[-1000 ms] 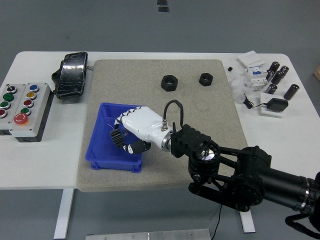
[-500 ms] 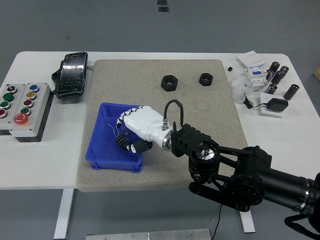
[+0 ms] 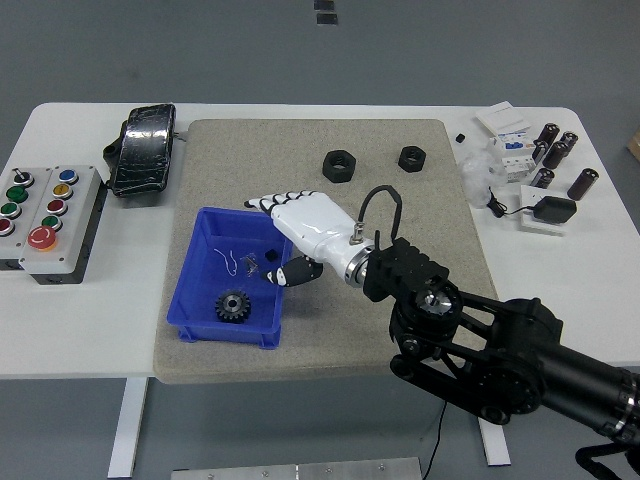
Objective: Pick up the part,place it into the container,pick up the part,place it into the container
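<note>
One grey mat [image 3: 420,210] covers the white desk [image 3: 560,290] beneath the right hand [image 3: 305,228]. Its fingers spread wide, holding nothing, above the blue container [image 3: 200,262], where a black gear [image 3: 232,305] lies lower left.

We had the right hand [image 3: 300,228] curled around the gear [image 3: 232,304] down inside the blue bin [image 3: 199,259], and since then we opened our fingers [image 3: 262,203] and let it go. The gear dropped out and came to rest on the bin floor, below and apart from our fingertips. We also lifted the hand up and back toward the bin's right rim.
</note>
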Robot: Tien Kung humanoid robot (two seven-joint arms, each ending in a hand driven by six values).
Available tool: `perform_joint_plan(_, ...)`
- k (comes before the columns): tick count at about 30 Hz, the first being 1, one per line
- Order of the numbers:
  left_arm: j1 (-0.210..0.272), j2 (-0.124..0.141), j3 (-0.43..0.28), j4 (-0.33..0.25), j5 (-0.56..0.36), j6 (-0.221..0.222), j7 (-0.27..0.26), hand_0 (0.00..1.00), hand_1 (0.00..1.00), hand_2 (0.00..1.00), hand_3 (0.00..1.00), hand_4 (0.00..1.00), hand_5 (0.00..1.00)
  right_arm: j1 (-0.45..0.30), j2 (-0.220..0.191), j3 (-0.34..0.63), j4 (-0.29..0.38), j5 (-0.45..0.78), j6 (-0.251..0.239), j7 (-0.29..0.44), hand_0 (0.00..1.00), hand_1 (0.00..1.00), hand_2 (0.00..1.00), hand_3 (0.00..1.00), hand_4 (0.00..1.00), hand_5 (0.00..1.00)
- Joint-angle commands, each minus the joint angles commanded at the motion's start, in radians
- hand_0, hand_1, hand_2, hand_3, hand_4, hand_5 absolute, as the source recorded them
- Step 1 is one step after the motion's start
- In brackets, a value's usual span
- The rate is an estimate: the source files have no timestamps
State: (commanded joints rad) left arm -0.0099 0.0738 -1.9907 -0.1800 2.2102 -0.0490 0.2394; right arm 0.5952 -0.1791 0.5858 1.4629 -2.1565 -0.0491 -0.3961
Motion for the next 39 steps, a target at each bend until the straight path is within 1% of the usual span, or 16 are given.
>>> perform_joint_plan(1, 0.001, 0.000, -0.002, 0.000, 0.001, 0.000, 0.000, 0.670, 0.684, 0.659, 0.651, 0.702, 0.340, -0.013, -0.014, 0.022, 0.011, -0.010, 0.000, -0.009, 0.705, 0.791, 0.843, 0.861, 0.889, 0.339)
perform_joint_plan(3, 0.002, 0.000, -0.005, 0.000, 0.004, 0.001, 0.001, 0.670, 0.684, 0.659, 0.651, 0.702, 0.340, -0.039, -0.043, 0.066, 0.032, -0.033, 0.018, -0.035, 0.705, 0.791, 0.843, 0.861, 0.889, 0.339)
perform_joint_plan(6, 0.001, 0.000, 0.000, 0.000, -0.002, 0.002, -0.001, 0.670, 0.684, 0.659, 0.651, 0.702, 0.340, -0.087, -0.096, 0.138, 0.079, -0.056, 0.077, -0.092, 0.705, 0.791, 0.843, 0.861, 0.889, 0.339)
perform_joint_plan(7, 0.000, 0.000, 0.001, 0.000, -0.004, 0.002, -0.002, 0.669, 0.683, 0.659, 0.651, 0.700, 0.341, -0.102, -0.111, 0.159, 0.094, -0.060, 0.095, -0.109, 0.622, 0.724, 0.809, 0.835, 0.884, 0.338)
perform_joint_plan(11, 0.000, 0.001, 0.004, 0.000, -0.008, 0.002, -0.004, 0.669, 0.683, 0.659, 0.651, 0.700, 0.341, -0.175, -0.179, 0.240, 0.153, -0.063, 0.169, -0.183, 0.622, 0.724, 0.809, 0.835, 0.884, 0.338)
perform_joint_plan(12, 0.001, 0.002, 0.002, 0.000, -0.006, 0.003, -0.004, 0.669, 0.683, 0.659, 0.651, 0.700, 0.341, -0.195, -0.195, 0.253, 0.164, -0.059, 0.181, -0.199, 0.622, 0.724, 0.809, 0.835, 0.884, 0.338)
perform_joint_plan(13, 0.002, 0.002, 0.000, 0.000, -0.003, 0.003, -0.004, 0.669, 0.683, 0.658, 0.650, 0.700, 0.342, -0.211, -0.205, 0.259, 0.172, -0.055, 0.187, -0.208, 0.557, 0.697, 0.795, 0.821, 0.883, 0.346)
perform_joint_plan(15, 0.003, 0.004, -0.006, 0.000, 0.002, 0.003, -0.004, 0.669, 0.683, 0.658, 0.650, 0.700, 0.342, -0.245, -0.220, 0.265, 0.181, -0.043, 0.191, -0.219, 0.557, 0.697, 0.795, 0.821, 0.883, 0.346)
perform_joint_plan(18, 0.005, 0.004, -0.008, 0.000, 0.004, 0.004, -0.004, 0.669, 0.683, 0.658, 0.650, 0.700, 0.342, -0.293, -0.224, 0.269, 0.185, -0.020, 0.171, -0.210, 0.557, 0.697, 0.795, 0.821, 0.883, 0.346)
perform_joint_plan(19, 0.006, 0.003, -0.008, 0.000, 0.005, 0.004, -0.004, 0.669, 0.683, 0.658, 0.649, 0.699, 0.342, -0.304, -0.222, 0.268, 0.184, -0.016, 0.163, -0.206, 0.502, 0.663, 0.772, 0.798, 0.879, 0.348)
perform_joint_plan(22, 0.006, 0.003, -0.008, 0.000, 0.006, 0.004, -0.005, 0.669, 0.683, 0.658, 0.649, 0.699, 0.342, -0.328, -0.211, 0.253, 0.179, -0.003, 0.132, -0.187, 0.502, 0.663, 0.772, 0.798, 0.879, 0.348)
perform_joint_plan(30, 0.004, 0.004, -0.007, 0.000, 0.009, 0.003, -0.007, 0.669, 0.683, 0.658, 0.649, 0.699, 0.342, -0.320, -0.182, 0.200, 0.125, 0.030, 0.094, -0.151, 0.464, 0.640, 0.756, 0.785, 0.870, 0.347)
perform_joint_plan(31, 0.004, 0.004, -0.007, 0.000, 0.008, 0.002, -0.007, 0.669, 0.683, 0.658, 0.649, 0.699, 0.343, -0.318, -0.180, 0.197, 0.116, 0.032, 0.093, -0.149, 0.418, 0.603, 0.716, 0.719, 0.813, 0.332)
perform_joint_plan(36, 0.003, 0.004, -0.008, 0.000, 0.011, 0.002, -0.006, 0.669, 0.683, 0.658, 0.649, 0.699, 0.343, -0.306, -0.173, 0.186, 0.078, 0.031, 0.074, -0.133, 0.418, 0.603, 0.716, 0.719, 0.813, 0.332)
perform_joint_plan(37, 0.003, 0.004, -0.009, 0.000, 0.011, 0.001, -0.006, 0.669, 0.683, 0.658, 0.643, 0.698, 0.343, -0.304, -0.172, 0.185, 0.072, 0.028, 0.071, -0.131, 0.365, 0.535, 0.640, 0.685, 0.630, 0.302)
perform_joint_plan(39, 0.003, 0.003, -0.007, 0.000, 0.010, 0.001, -0.006, 0.669, 0.683, 0.658, 0.643, 0.698, 0.343, -0.302, -0.171, 0.185, 0.061, 0.020, 0.067, -0.128, 0.365, 0.535, 0.640, 0.685, 0.630, 0.302)
